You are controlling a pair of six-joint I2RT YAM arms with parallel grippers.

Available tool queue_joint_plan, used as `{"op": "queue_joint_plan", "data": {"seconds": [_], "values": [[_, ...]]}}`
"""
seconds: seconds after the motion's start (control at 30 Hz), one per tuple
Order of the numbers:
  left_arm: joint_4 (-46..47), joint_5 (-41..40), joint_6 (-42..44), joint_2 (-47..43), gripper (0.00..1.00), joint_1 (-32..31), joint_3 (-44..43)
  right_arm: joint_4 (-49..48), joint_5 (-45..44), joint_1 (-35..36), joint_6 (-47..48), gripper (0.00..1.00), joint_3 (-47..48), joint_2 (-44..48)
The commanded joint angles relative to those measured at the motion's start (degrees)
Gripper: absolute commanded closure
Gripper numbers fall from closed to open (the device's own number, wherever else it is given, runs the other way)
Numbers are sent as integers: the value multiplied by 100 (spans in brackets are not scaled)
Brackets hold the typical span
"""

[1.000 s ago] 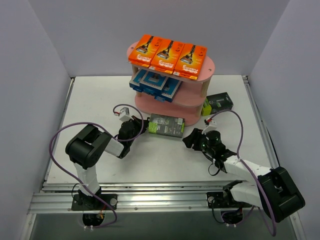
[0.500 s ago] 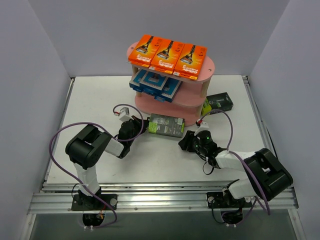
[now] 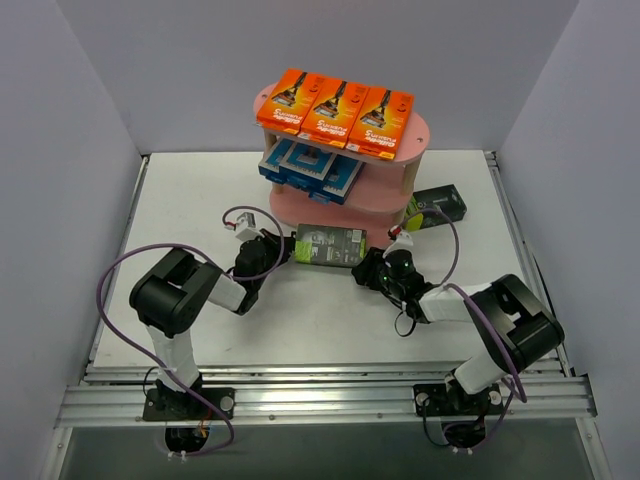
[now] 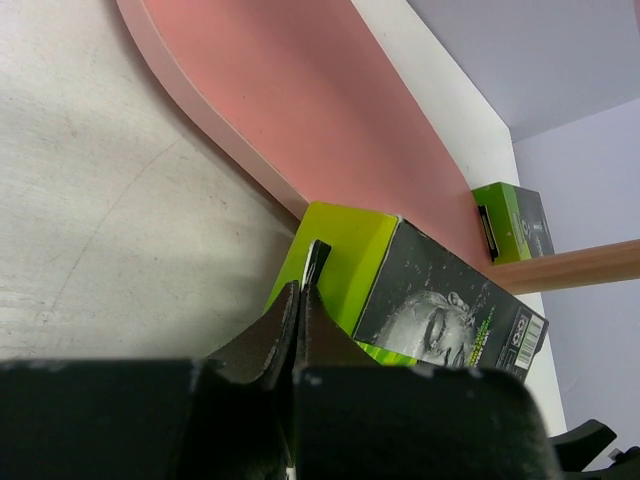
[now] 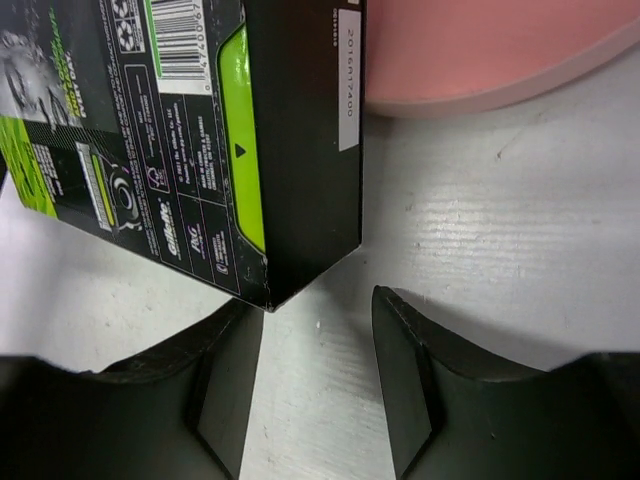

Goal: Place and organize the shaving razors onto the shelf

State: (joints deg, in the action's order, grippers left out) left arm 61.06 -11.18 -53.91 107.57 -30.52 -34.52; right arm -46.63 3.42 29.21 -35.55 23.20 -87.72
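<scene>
Blue-white packs [image 3: 308, 166] part hidden under top board [image 3: 421, 131] — black-lime pack [image 5: 290, 120] cut off, R wrist.

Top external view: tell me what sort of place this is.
Probably a robot test booth, not a shop: plain walls box in a white table, an aluminium rail runs along its near edge, and a pink shelf holds neatly staged orange razor packs.
</scene>
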Motion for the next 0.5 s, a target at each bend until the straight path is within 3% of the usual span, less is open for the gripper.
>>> {"op": "queue_joint_plan", "data": {"seconds": [0.0,0.47], "values": [[626,-77,-129,-271,98,90,16,-408,-490,-82,-180,57,308,18],[960,-218,-497,-140,98,196,165,-601,-475,-197,-286,50,1072,-332]]}}
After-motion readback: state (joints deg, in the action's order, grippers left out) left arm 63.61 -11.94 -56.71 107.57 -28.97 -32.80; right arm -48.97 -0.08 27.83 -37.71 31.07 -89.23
